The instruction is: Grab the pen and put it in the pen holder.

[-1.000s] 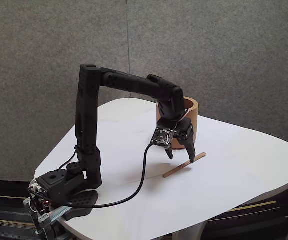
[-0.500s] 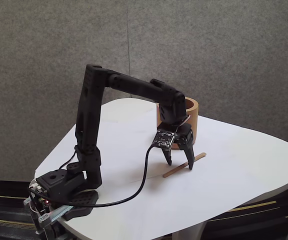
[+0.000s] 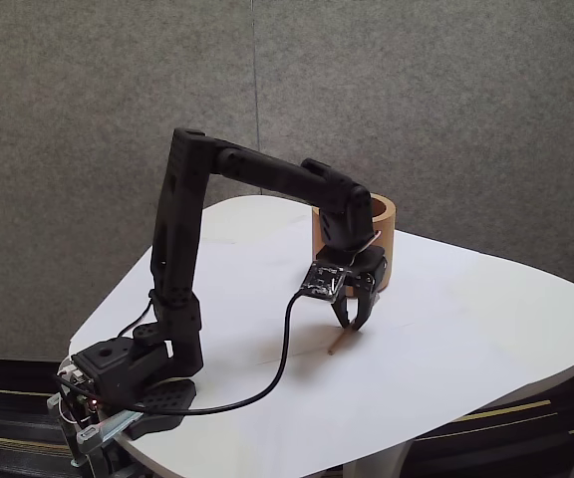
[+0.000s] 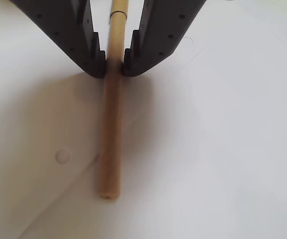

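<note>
Tan wood-coloured thin straight pen point(image 4: 111, 129) is seen clamped between the two black fingers of the tool point(image 4: 114, 67), with both fingertips pressed against its sides in the wrist view. The pen lies flat on the white rounded tabletop point(image 3: 466, 329), its free end pointed toward the bottom of the wrist view. In the fixed view the tool point(image 3: 354, 321) is lowered to the tabletop just in front of the wide tan-orange cylindrical pen holder point(image 3: 387, 224), and only a short stub of pen point(image 3: 335, 348) is visible below the fingers.

Progress, as judged: the grasp appears made, so the first part looks done. Lift, carry to the holder and drop into its opening are not yet done. The holder stands upright near the tool, partly hidden by the black arm point(image 3: 267, 174).

Count: one pen, one pen holder, one arm, one black cable point(image 3: 277, 373) trailing from tool to base.
</note>
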{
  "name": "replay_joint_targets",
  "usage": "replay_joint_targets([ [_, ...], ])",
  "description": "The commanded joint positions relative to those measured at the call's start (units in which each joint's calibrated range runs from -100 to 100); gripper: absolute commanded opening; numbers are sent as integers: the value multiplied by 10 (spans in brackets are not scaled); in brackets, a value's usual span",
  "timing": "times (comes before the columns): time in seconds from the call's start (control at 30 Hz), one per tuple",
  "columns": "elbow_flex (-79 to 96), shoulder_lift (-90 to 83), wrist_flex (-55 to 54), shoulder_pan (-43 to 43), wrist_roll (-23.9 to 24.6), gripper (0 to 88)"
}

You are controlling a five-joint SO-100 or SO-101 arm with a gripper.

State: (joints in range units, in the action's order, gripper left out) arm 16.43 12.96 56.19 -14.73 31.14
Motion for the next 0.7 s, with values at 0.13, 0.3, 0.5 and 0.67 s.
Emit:
replay_joint_targets([
  [0.13,-9,-1,-3,-3,2,3],
  [0.3,-7,-2,-3,-4,2,3],
  [0.5,-7,-7,-3,-39,-3,3],
  [0.67,-5,-12,6,-76,-4,3],
])
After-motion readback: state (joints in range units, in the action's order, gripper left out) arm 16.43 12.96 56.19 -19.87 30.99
